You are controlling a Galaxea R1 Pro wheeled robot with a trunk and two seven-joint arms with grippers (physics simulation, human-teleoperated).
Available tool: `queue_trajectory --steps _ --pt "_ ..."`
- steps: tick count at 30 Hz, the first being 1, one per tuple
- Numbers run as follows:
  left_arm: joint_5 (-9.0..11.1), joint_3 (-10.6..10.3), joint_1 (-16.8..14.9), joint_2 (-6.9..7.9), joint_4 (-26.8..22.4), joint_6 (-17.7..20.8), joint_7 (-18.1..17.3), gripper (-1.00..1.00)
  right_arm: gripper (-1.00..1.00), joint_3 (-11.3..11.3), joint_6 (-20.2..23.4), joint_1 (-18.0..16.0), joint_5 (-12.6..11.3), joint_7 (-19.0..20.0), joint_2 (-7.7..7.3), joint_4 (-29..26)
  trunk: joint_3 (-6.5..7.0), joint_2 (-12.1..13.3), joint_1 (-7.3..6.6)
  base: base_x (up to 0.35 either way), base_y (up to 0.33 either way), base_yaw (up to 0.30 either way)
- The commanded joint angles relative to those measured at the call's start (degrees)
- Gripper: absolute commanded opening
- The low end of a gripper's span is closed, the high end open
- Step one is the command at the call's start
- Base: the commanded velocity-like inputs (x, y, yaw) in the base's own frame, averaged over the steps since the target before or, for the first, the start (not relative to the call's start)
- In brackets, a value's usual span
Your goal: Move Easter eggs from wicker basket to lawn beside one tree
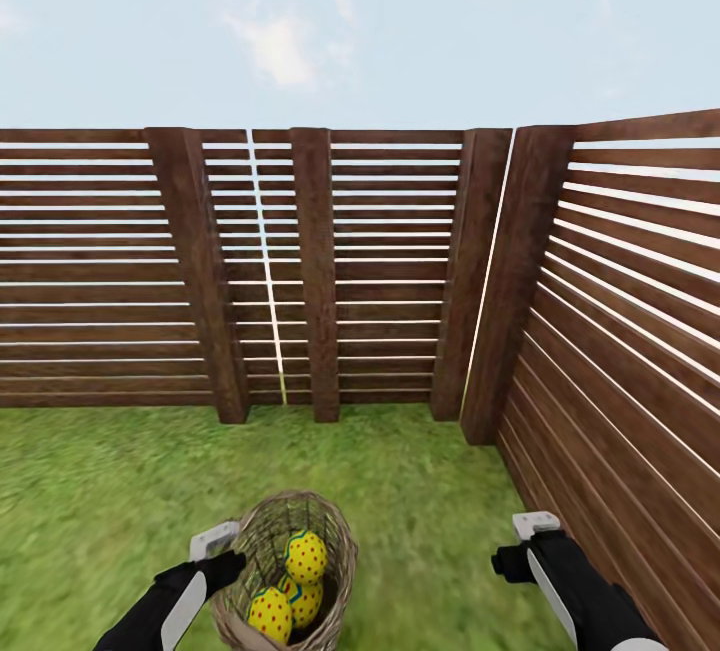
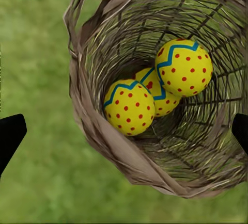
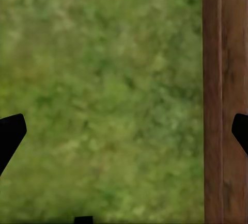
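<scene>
The left pincer [image 1: 222,549] hangs just beside the rim of the wicker basket [image 1: 335,541], its two dark fingertips [image 2: 11,133] spread wide and holding nothing; in the left wrist view they stand far apart on either side of the basket's mouth. The right pincer [image 1: 520,546] hovers on the far side of the basket from the left one, well apart from it and close to the slatted wooden fence [image 1: 620,331], also spread open and empty, with bare grass and a fence board [image 3: 223,100] between its tips.

By my reading the task is barely begun. All three Easter eggs [image 2: 183,68] are inside the basket, none is gripped, and none lies on the lawn [image 1: 100,491]. What is left is everything: lifting each egg out, carrying it to a tree, and setting all three beside the same trunk. No tree appears from here, so one must be found as well.

The basket is brown openwork wicker, deep and rounded, standing on the grass short of the fence corner. The eggs lie low in its bottom, packed together and touching. Each is bright yellow with red dots and a blue-green zigzag band. One egg [image 2: 129,106] lies toward the basket wall nearer the left pincer, the largest-looking sits opposite it, and a third [image 2: 157,92] is wedged between and partly under them, mostly hidden.
</scene>
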Motion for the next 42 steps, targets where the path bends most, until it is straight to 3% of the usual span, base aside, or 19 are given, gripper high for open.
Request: queue_trajectory --steps 1,9,42 --pt "0.61 0.00 -0.01 0.00 -0.07 0.15 0.32 1.00 1.00 0.24 0.31 -0.03 0.06 0.01 -0.06 -0.06 -0.06 -0.03 0.00 0.022 0.000 0.000" --pt "0.61 -0.10 -0.01 -0.01 0.20 -0.42 0.25 1.00 1.00 0.20 0.30 -0.03 0.04 0.01 -0.06 0.02 -0.06 -0.03 0.00 0.003 0.000 0.000" --pt "0.97 0.18 -0.01 -0.09 0.33 -0.31 0.53 1.00 1.00 0.24 0.30 -0.03 0.07 0.01 -0.06 0.00 -5.99 -13.27 7.25 0.000 0.000 0.000"
